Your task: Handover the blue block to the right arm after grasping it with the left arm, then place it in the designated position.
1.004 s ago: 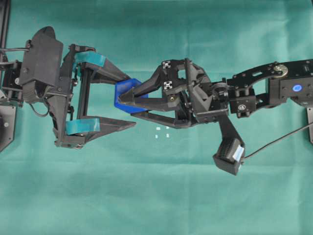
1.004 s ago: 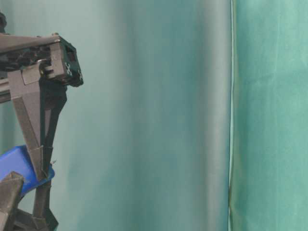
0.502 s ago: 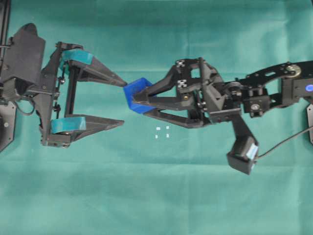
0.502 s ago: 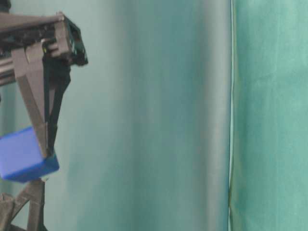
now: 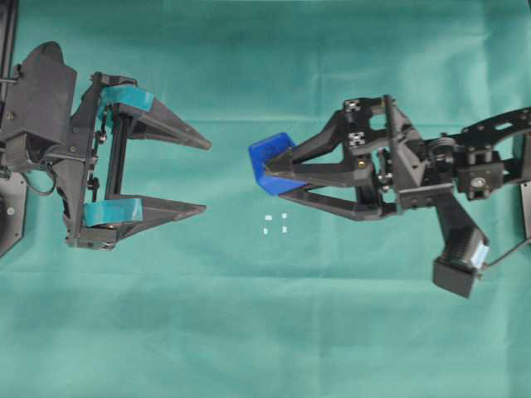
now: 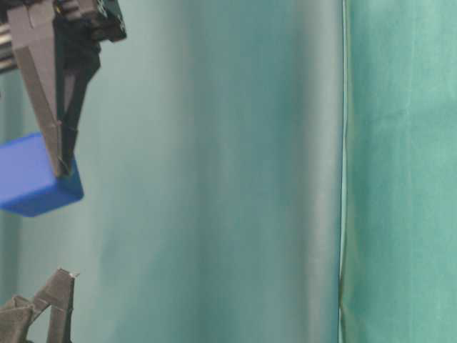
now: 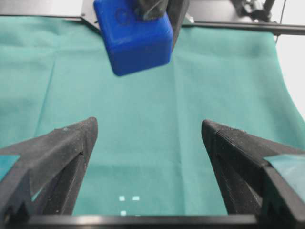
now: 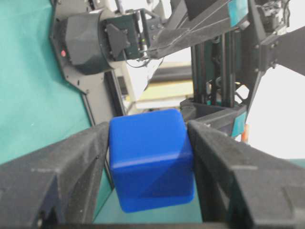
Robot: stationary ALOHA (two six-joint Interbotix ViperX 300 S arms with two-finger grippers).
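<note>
The block [image 5: 271, 162] is clamped between the all-black fingers of the right end effector [image 5: 267, 174] and is carried in the air, clear of the green cloth [image 5: 265, 332]. The marks [image 5: 275, 224] are seen on the cloth just below the block in the overhead view. To the left of the marks, the left end effector [image 5: 206, 177], banded with turquoise tape, is spread fully apart and nothing is held in it.

Green cloth [image 5: 274, 332] bare round white marks [image 5: 275, 224]; arms flank, well apart.
</note>
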